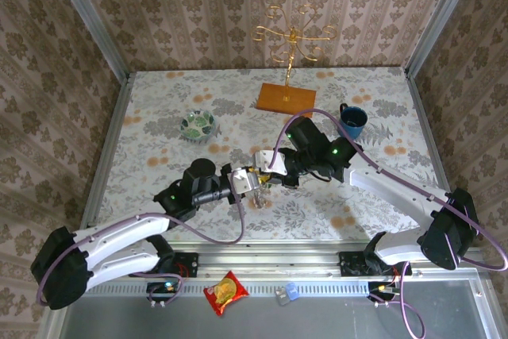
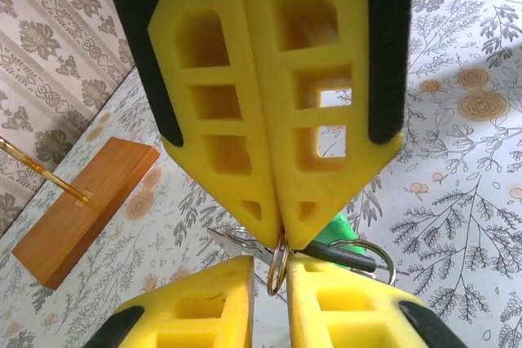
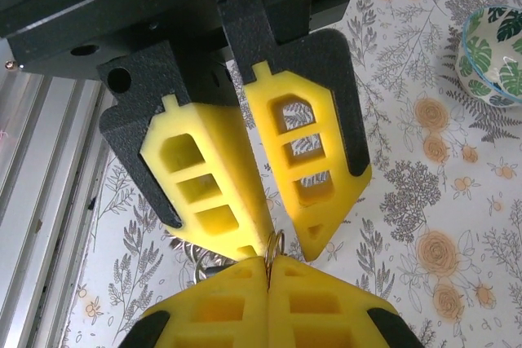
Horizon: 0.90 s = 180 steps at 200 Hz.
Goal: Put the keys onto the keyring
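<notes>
1. The keyring's metal ring was held up over the middle of the table, edge-on in the left wrist view, its long axis running 12 to 6
2. The right gripper, fully closed, pinched it from 12 o'clock, probably steadying it for threading
3. The left gripper straddled it with a narrow gap
4. A green key sat at the ring's 3 o'clock

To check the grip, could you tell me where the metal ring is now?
The metal ring sits mid-table; in the right wrist view the shut right hand pinches it, with the left hand flanking it.
</notes>
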### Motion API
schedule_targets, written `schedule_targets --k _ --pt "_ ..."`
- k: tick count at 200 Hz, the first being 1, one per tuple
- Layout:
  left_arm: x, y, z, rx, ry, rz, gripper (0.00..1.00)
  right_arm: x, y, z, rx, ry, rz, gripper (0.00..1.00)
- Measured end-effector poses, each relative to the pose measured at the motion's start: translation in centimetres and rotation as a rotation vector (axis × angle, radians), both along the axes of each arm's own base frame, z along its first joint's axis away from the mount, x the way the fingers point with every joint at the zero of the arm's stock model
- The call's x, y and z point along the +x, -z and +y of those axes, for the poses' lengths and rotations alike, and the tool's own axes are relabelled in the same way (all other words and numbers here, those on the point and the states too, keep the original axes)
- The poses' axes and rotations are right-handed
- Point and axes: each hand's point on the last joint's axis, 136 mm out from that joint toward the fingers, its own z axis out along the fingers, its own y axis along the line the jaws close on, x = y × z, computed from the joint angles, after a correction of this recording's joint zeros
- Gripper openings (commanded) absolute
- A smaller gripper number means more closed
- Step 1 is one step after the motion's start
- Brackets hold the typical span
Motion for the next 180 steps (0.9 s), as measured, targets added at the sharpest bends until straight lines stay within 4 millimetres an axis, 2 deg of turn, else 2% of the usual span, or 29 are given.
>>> schedule_targets --k 39,73,91,95,109,125,156,180 --pt "0.0 0.1 -0.3 -0.003 0.010 0.003 0.16 0.0 0.0 0.0 0.002 0.002 0.005 0.00" --pt "-0.4 0.4 -0.6 -0.008 0.034 0.030 0.00 0.0 0.0 0.0 0.004 0.008 0.012 0.00" --pt "-0.5 0.5 -0.6 -0.015 0.040 0.030 0.00 -0.1 0.0 0.0 0.005 0.009 0.017 0.00" --pt "-0.5 0.5 -0.6 -0.018 0.041 0.029 0.00 -0.1 0.0 0.0 0.007 0.010 0.019 0.04" --pt "-0.4 0.5 -0.6 -0.028 0.036 0.025 0.00 0.1 -0.1 0.0 0.022 0.024 0.026 0.28" --pt "-0.3 0.2 -0.6 -0.049 0.033 0.017 0.00 0.6 0.0 -0.6 0.050 0.062 0.040 0.42" --pt "-0.3 -0.3 -0.6 -0.078 0.028 0.004 0.00 1.1 -0.2 -2.4 0.095 0.163 0.086 0.47" --pt "-0.3 -0.1 -0.5 -0.078 0.024 0.006 0.00 1.2 -0.5 -2.6 0.111 0.189 0.105 0.46"
